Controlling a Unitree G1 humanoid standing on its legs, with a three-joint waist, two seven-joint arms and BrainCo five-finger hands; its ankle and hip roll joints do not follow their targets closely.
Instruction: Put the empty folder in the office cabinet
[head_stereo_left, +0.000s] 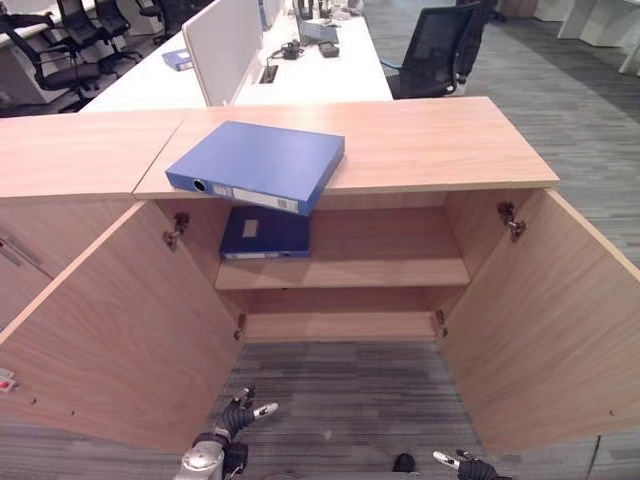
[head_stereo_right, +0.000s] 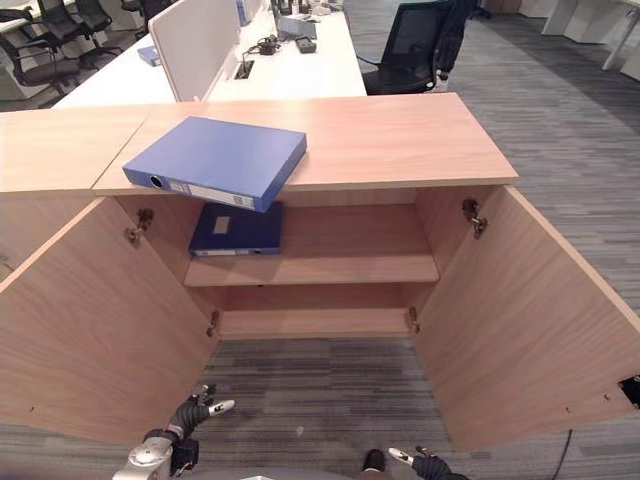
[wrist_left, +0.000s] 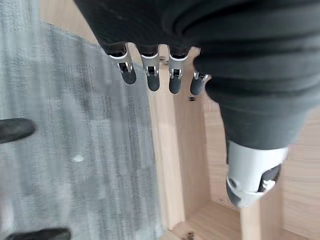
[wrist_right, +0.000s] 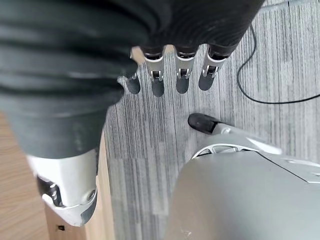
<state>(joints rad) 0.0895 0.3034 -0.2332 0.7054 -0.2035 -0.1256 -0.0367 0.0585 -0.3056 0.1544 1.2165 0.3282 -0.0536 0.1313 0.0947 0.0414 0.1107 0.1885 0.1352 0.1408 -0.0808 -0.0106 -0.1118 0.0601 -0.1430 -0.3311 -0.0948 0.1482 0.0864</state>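
A blue folder (head_stereo_left: 258, 164) lies flat on top of the wooden cabinet (head_stereo_left: 430, 140), its spine corner jutting over the front edge. A second, darker blue folder (head_stereo_left: 265, 234) lies on the upper shelf (head_stereo_left: 390, 270) inside the cabinet, at its left. Both cabinet doors stand wide open. My left hand (head_stereo_left: 238, 415) hangs low above the carpet in front of the left door, fingers relaxed and holding nothing. My right hand (head_stereo_left: 465, 465) is at the lower edge, also low over the floor, fingers (wrist_right: 157, 85) straight and empty. Both hands are far below the folder.
The left door (head_stereo_left: 110, 330) and right door (head_stereo_left: 545, 320) flank a carpeted gap before the cabinet. The lower shelf (head_stereo_left: 340, 325) is bare. Behind the cabinet stand a white desk (head_stereo_left: 320, 70) with a divider and black office chairs (head_stereo_left: 430, 50).
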